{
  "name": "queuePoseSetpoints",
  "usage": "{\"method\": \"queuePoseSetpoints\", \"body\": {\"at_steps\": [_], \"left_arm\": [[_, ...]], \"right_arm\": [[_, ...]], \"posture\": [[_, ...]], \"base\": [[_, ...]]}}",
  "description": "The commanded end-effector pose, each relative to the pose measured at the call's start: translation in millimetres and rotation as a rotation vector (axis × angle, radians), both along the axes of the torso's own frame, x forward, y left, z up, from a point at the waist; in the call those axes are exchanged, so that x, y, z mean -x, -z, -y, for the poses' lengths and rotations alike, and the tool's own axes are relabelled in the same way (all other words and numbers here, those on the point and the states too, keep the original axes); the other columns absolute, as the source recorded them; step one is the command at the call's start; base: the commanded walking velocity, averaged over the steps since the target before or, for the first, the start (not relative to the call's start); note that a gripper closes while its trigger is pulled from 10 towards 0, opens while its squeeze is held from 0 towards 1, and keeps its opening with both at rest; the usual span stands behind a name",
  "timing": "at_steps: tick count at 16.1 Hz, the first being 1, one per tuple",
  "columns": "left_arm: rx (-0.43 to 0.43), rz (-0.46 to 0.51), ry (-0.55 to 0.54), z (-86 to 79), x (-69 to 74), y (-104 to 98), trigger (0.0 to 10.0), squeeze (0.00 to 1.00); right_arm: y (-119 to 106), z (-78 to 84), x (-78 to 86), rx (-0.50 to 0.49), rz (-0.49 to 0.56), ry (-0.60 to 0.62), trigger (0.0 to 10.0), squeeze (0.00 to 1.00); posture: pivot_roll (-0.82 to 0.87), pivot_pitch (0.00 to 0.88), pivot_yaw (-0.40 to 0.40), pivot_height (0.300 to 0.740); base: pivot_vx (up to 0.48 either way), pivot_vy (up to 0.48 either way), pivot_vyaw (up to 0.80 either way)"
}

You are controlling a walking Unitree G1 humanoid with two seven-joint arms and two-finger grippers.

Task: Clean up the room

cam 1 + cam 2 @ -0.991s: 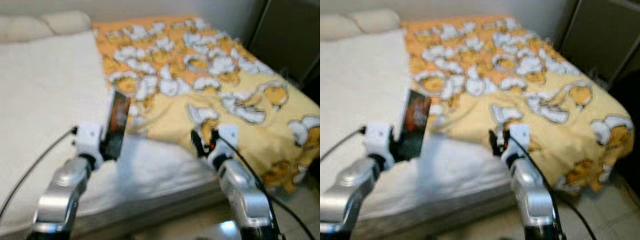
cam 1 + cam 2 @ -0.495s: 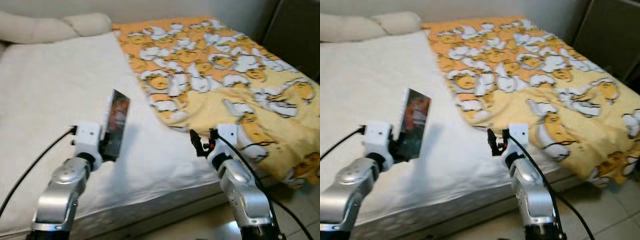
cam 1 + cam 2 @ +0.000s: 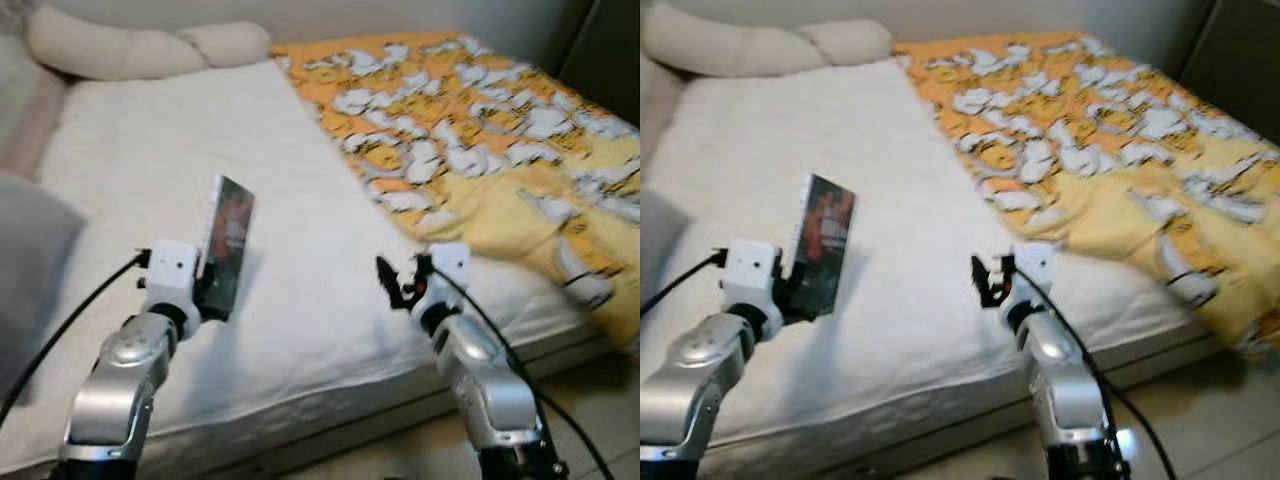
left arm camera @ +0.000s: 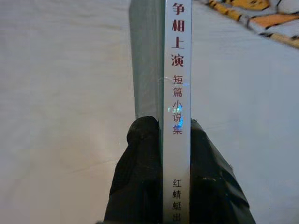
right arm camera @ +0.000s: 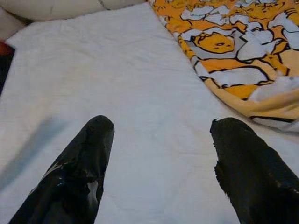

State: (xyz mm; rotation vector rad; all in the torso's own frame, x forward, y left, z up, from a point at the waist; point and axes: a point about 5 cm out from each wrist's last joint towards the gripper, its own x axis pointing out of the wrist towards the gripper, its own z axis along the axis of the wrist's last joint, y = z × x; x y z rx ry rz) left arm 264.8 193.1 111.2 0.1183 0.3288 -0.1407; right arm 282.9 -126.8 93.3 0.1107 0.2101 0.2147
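Book point(image 3: 226, 245) is held upright above the white mattress point(image 3: 150, 170), clamped at its lower end by the left gripper point(image 4: 161, 140); the black fingers point(image 4: 135, 177) are pressed against both covers, and the white spine with red and dark printed characters is turned toward the wrist camera. Right gripper point(image 5: 161, 126) is held out over the near part of the mattress with its fingers spread apart and nothing between them. Yellow-and-orange patterned blanket point(image 3: 500, 130) is spread over the right half of the bed. Pale pillows point(image 3: 140, 45) are seen at the head of the bed.
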Motion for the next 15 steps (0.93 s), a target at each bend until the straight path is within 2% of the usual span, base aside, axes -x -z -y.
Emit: {"method": "queuePoseSetpoints", "body": {"at_steps": [1, 3, 5, 7, 9, 15], "left_arm": [[0.006, 0.048, 0.047, 10.5, -2.9, -9.8, 10.0, 0.00], [0.006, 0.046, 0.052, 11.1, -3.0, -9.7, 10.0, 0.00], [-0.034, 0.056, 0.075, 13.1, -3.7, -10.6, 10.0, 0.00], [-0.007, 0.061, 0.048, 13.1, -3.9, -10.3, 10.0, 0.00], [0.014, 0.074, 0.034, 12.1, -5.2, -12.4, 10.0, 0.00], [-0.032, 0.114, 0.035, 10.7, -9.4, -15.5, 10.0, 0.00]], "right_arm": [[3.6, 6.5, 1.6, 0.001, -0.013, 0.026, 10.0, 0.00], [3.7, 6.6, 1.7, 0.002, -0.013, 0.024, 10.0, 0.00], [4.1, 5.8, 2.2, 0.004, -0.015, 0.020, 10.0, 0.00], [4.5, 5.6, 2.3, 0.004, -0.015, 0.017, 10.0, 0.00], [4.2, 5.7, 1.7, 0.005, -0.014, 0.015, 10.0, 0.00], [3.4, 1.6, 1.0, 0.013, -0.010, -0.021, 10.0, 0.00]], "posture": [[-0.02, 0.000, 0.012, 0.740], [-0.02, 0.000, 0.007, 0.740], [-0.02, 0.000, 0.006, 0.740], [-0.02, 0.000, 0.007, 0.740], [-0.02, 0.000, 0.007, 0.740], [-0.02, 0.000, 0.000, 0.740]], "base": [[0.000, 0.480, 0.00], [0.000, 0.448, 0.00], [0.000, -0.441, 0.00], [0.000, -0.467, 0.00], [0.000, 0.000, 0.00], [0.000, 0.000, 0.00]]}}
